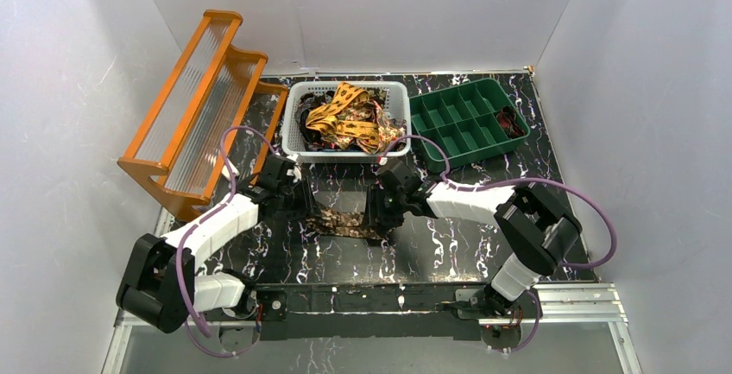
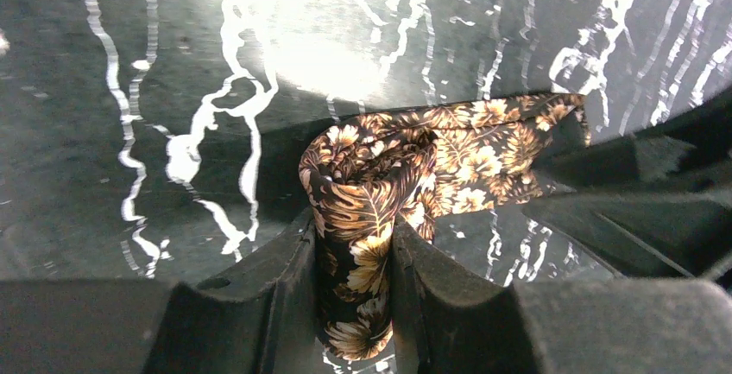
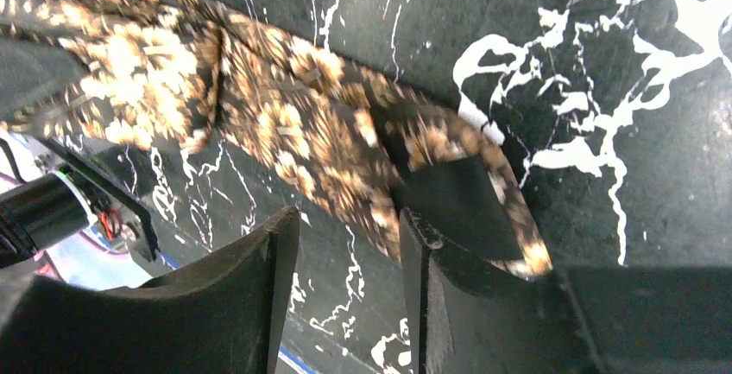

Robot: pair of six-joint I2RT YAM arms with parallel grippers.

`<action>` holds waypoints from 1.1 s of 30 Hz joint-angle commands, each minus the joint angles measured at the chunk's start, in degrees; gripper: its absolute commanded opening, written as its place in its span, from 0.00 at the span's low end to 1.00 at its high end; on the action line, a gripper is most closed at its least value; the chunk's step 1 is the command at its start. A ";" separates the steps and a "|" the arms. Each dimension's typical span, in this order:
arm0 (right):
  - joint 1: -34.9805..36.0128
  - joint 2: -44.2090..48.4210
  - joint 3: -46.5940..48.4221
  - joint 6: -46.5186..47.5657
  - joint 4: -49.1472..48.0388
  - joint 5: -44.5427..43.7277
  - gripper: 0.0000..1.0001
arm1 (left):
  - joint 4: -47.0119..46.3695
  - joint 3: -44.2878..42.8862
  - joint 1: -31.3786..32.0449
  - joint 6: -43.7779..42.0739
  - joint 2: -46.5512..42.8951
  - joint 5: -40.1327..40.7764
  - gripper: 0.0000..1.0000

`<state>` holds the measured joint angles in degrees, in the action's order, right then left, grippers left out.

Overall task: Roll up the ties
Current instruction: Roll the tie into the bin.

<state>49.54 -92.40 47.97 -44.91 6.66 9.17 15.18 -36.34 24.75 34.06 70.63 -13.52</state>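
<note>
Ties (image 1: 345,119), yellow-orange ones tangled with darker ones, fill the white basket (image 1: 338,155) at the far side of the black marbled table (image 1: 449,249). One more, a dark floral tie (image 1: 343,224), lies on the table near its middle, and we see it stretched between the two arms.

The left gripper (image 2: 354,257) is clamped on one end of it. In the left wrist view the fabric is folded over into a loose loop (leaf and flower print in tan on near-black). The doubled part is squeezed between the two fingers, and the rest of the strip runs away from them, flat on the marble.

The right gripper (image 3: 345,223) sits at the other end, low over the table. Its jaws stand partly apart, and we see mostly bare marble in the gap. The tie slants past the fingertips, and one finger (image 3: 449,218) lies in front of the fabric and hides part of it. We cannot tell whether that finger presses down, since this view is blurred, but nothing is pinched between the two.

To the right of the basket sits a green compartment tray (image 1: 457,136), with a dark bundle (image 1: 511,122) in a compartment at its right end, too small for us to identify. An orange rack (image 1: 198,106) stands at the far left, against the wall.
</note>
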 commanded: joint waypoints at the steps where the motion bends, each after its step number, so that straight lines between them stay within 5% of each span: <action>1: -0.12 4.40 2.32 1.92 4.24 2.99 0.56 | 5.79 -2.23 0.20 -0.39 -2.27 9.23 0.17; 6: -1.67 9.24 2.20 3.14 6.35 2.22 0.59 | 8.02 -4.94 1.83 -1.47 -0.38 13.76 0.17; 19: -4.61 16.51 -3.85 -0.86 10.58 -7.84 0.64 | 22.01 -19.01 19.66 0.04 8.45 44.11 0.16; 33: -6.77 24.29 -8.86 -6.05 11.29 -14.74 0.72 | 27.67 -27.33 30.46 0.90 22.19 55.80 0.18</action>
<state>43.38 -70.81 40.07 -49.41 17.15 -2.09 39.40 -60.14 52.53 33.45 90.48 36.40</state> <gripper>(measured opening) 0.711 0.278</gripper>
